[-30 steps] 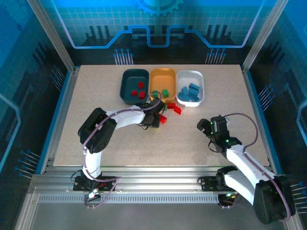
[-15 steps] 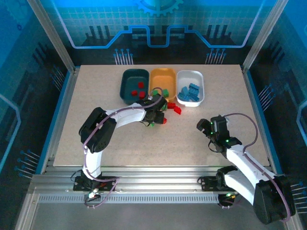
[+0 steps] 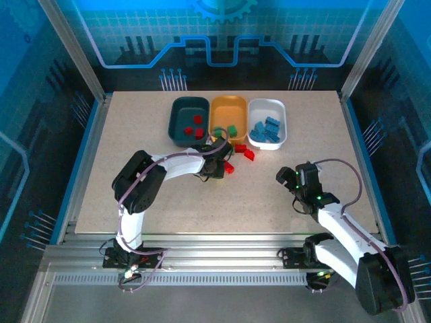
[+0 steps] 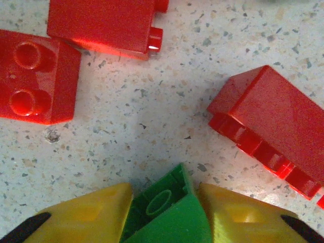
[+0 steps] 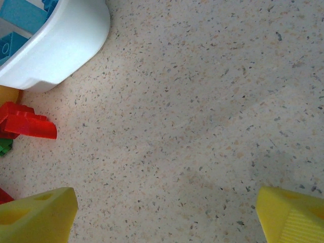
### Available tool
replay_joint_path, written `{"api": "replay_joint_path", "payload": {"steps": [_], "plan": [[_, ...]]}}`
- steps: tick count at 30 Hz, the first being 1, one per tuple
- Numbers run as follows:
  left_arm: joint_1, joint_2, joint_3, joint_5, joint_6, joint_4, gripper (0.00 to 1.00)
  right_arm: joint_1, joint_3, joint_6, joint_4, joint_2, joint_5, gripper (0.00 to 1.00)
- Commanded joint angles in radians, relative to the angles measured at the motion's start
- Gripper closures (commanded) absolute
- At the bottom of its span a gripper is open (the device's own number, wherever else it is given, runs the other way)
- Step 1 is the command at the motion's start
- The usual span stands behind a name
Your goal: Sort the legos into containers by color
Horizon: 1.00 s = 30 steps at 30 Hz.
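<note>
left wrist: green lego (image 4: 164, 218) cropped between fingers (image 4: 239, 218)

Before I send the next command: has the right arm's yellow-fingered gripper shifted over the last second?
No. In the top view the right gripper sits at the same spot as before, equally far below and right of the white plastic tray.

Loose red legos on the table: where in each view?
Top external: red legos by the orange tray's near edge.
Left wrist: red legos at upper left and right, above the left pincer's green lego.
Right wrist: red legos at left edge, below the white tray.
Shared landmark: speckled table.
</note>
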<state>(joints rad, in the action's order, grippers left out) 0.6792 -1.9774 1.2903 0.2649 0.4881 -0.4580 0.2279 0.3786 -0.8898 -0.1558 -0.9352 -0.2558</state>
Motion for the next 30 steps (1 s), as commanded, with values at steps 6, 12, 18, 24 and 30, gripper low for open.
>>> {"api": "replay_joint_path", "payload": {"steps": [6, 12, 18, 24, 30], "plan": [[0.003, 0.075, -0.012, 0.018, -0.016, -0.003, 0.72, -0.008, 0.016, 0.010, 0.001, 0.010, 0.000, 0.08], [-0.021, 0.237, 0.024, 0.061, -0.049, -0.095, 0.72, -0.008, 0.006, 0.010, 0.009, 0.007, -0.015, 0.08], [-0.144, 0.200, 0.205, -0.105, -0.082, -0.131, 0.72, 0.024, 0.027, 0.028, -0.002, 0.007, -0.071, 0.09], [-0.153, -0.037, 0.412, -0.135, -0.088, -0.012, 0.78, 0.036, 0.026, 0.037, -0.004, 0.000, -0.095, 0.09], [-0.155, -0.269, 0.744, -0.116, -0.116, -0.111, 0.78, 0.041, 0.031, 0.043, -0.001, -0.011, -0.094, 0.09]]}}
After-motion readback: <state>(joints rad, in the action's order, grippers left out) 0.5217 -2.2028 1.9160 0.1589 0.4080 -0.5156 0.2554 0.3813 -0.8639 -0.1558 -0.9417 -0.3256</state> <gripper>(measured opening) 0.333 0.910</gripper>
